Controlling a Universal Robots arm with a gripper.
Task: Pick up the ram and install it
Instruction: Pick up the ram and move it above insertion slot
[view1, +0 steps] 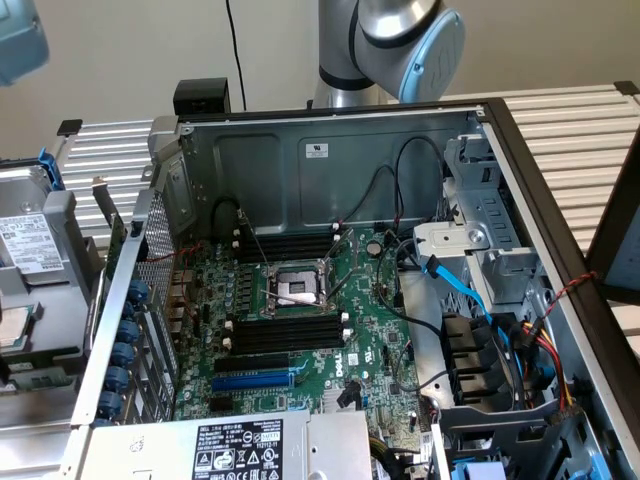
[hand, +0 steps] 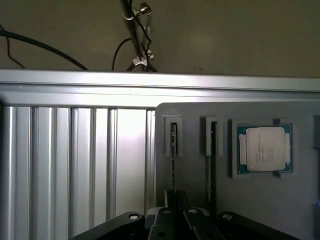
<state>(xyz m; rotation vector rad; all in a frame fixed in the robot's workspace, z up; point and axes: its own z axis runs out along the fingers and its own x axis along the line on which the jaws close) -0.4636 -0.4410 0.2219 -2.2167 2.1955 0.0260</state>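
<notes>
Hovering over the gray tray (hand: 270, 200), pincer (hand: 176, 220) sits nearest the ram (hand: 173, 147) standing on edge in a slot, processor chip (hand: 264, 149) nearby; open or closed, cannot tell.

In the slot nearest the grey plastic tray's (hand: 192, 195) side edge: thin dark ram stick (hand: 173, 142), lower end hidden behind the black gripper (hand: 176, 227) (itself cropped by the picture's edge). Print on the silver processor chip (hand: 264, 149) unreadably small.
</notes>
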